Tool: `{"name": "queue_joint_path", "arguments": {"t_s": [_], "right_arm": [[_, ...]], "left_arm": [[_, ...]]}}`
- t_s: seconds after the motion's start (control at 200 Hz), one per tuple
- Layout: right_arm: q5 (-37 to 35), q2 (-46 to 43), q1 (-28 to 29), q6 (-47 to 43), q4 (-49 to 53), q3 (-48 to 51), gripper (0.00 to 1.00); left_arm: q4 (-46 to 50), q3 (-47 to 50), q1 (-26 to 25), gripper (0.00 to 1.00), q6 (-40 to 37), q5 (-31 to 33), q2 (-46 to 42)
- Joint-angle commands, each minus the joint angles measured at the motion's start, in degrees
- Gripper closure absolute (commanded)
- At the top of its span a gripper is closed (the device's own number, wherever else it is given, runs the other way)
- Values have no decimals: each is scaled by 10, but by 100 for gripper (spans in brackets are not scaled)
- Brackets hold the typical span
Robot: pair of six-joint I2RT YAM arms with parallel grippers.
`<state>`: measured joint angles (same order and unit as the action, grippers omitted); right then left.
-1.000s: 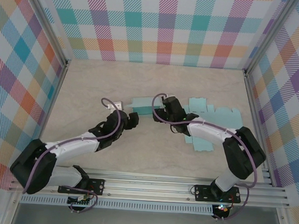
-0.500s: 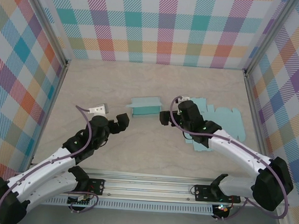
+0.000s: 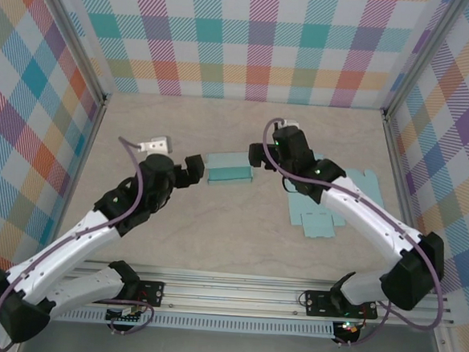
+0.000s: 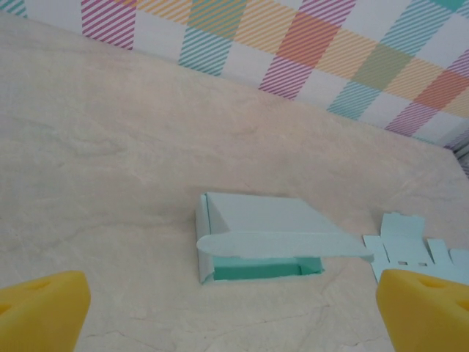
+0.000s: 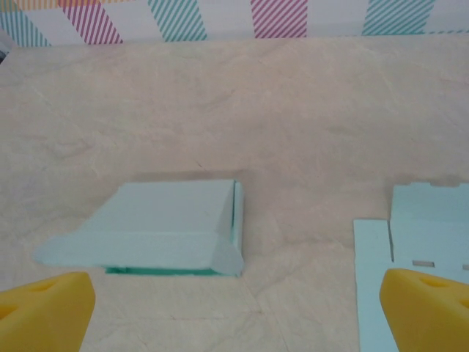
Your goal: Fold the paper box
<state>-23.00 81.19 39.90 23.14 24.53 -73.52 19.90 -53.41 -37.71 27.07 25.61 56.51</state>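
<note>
The pale teal paper box lies folded on the table, its lid flap hanging over a darker teal front opening. My left gripper stands open just left of the box without touching it. In the left wrist view its yellow fingertips sit far apart, and the box lies ahead between them. My right gripper stands open just right of the box, apart from it. The right wrist view has the box ahead on the left, with nothing between the fingers.
Flat teal box blanks lie spread on the table under and beside the right arm, seen also as blanks in the right wrist view. Checkered walls close in the back and both sides.
Both grippers let go of the box ends, opened wide and drew back from it. They then swung away to stand beside the box. The box stayed where it was.
</note>
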Motion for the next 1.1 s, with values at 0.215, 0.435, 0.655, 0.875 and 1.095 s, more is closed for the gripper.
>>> {"name": "queue_joint_path", "arguments": {"t_s": [0.215, 0.435, 0.655, 0.875, 1.095], "right_arm": [[158, 169, -62, 25, 66, -133, 0], [225, 251, -75, 33, 69, -166, 0], [240, 296, -82, 32, 59, -153, 0], [258, 316, -84, 29, 34, -124, 2], [256, 324, -84, 27, 6, -87, 7]], "left_arm": [[26, -131, 91, 0, -13, -99, 219], [2, -150, 127, 7, 8, -172, 324], [-20, -152, 133, 11, 14, -202, 391], [-35, -133, 134, 12, 25, -216, 433], [-62, -107, 135, 17, 33, -210, 454]]}}
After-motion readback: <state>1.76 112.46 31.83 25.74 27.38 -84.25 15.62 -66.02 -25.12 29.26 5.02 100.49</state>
